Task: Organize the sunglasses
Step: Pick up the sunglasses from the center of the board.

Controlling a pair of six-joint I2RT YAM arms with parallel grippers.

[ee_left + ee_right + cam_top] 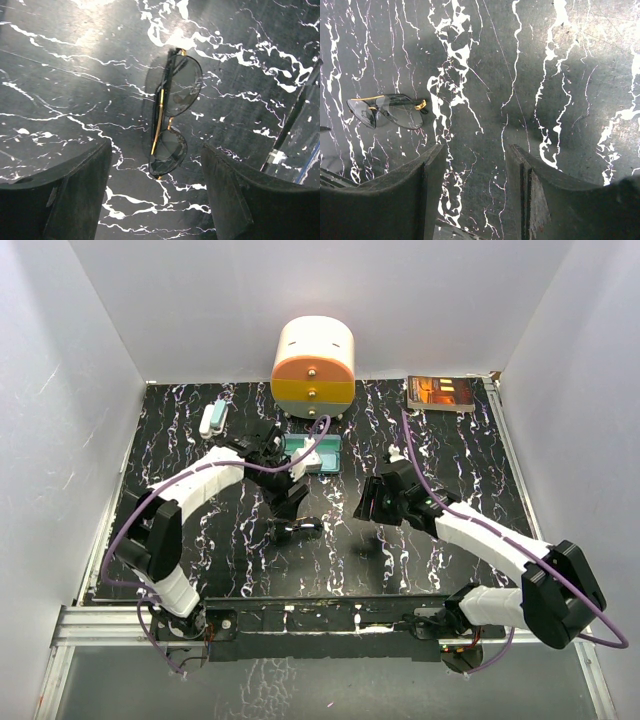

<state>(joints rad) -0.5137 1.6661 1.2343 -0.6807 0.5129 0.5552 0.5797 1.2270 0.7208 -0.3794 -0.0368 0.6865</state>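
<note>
Left pincer (156, 167): the jaws stand wide apart and grip nothing. Its two dark, blunt fingers (70, 195) hang over a black marble-patterned table (240, 560) streaked with white veins. The sunglasses (170, 112) lie folded on that table, directly ahead of this pincer. Their nearer lens lies below and ahead of the fingertips and touches neither one. The lenses are dark and rounded. The frame is thin and black, with a slim gold strip along the folded arm.

Right pincer (475, 160): the jaws are partly apart, with only bare table between them. It holds and touches nothing. From this pincer the sunglasses are well off to the left, ahead of the left fingertip.

From above, the sunglasses sit between the two pincers, much closer to the left one. Beyond the left pincer lies an open rectangular case (330, 455) with a teal lining. The arm covers part of it, so its contents cannot be told. Farther beyond stands a cream and orange drum (313, 365), closed.
</note>
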